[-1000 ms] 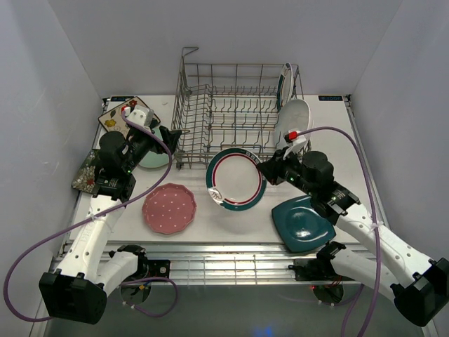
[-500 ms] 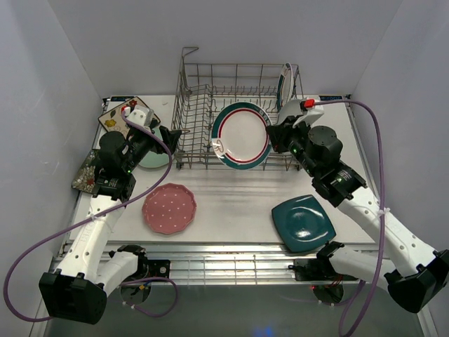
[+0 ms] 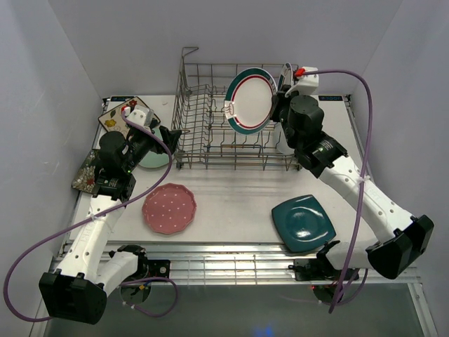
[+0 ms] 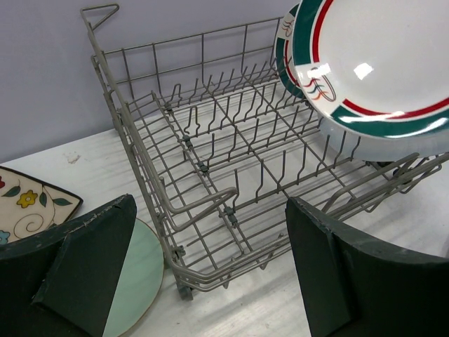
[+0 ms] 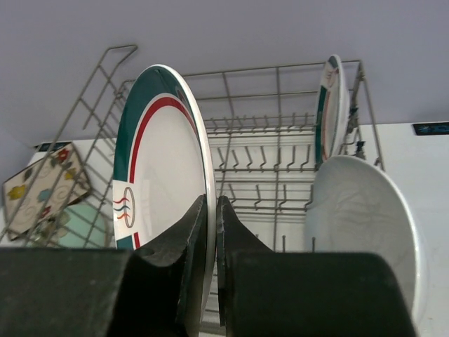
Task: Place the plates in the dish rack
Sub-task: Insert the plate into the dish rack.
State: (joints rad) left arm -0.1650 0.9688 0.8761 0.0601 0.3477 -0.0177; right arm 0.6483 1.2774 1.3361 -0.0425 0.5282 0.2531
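My right gripper (image 3: pixel 278 105) is shut on the rim of a teal-and-red-rimmed round plate (image 3: pixel 250 100) and holds it upright above the right half of the grey wire dish rack (image 3: pixel 210 123). In the right wrist view the fingers (image 5: pixel 212 205) pinch the plate (image 5: pixel 158 161) edge-on. A second teal-and-red-rimmed plate (image 5: pixel 325 112) stands in the rack's far right slot, and the white oval plate (image 5: pixel 365 217) leans at the right. My left gripper (image 3: pixel 172 133) is open and empty by the rack's left front corner (image 4: pixel 184 284), with the mint plate (image 4: pixel 137 281) beside it.
The pink dotted plate (image 3: pixel 169 208) and the dark teal square plate (image 3: pixel 303 222) lie flat on the table in front of the rack. The cream floral square plate (image 3: pixel 116 116) and the dark floral square plate (image 3: pixel 88 172) lie at the far left. Walls close in on both sides.
My right gripper has lifted the teal-and-red-rimmed plate from the table in front of the rack, up and back over the rack's right half. The left arm has not moved.
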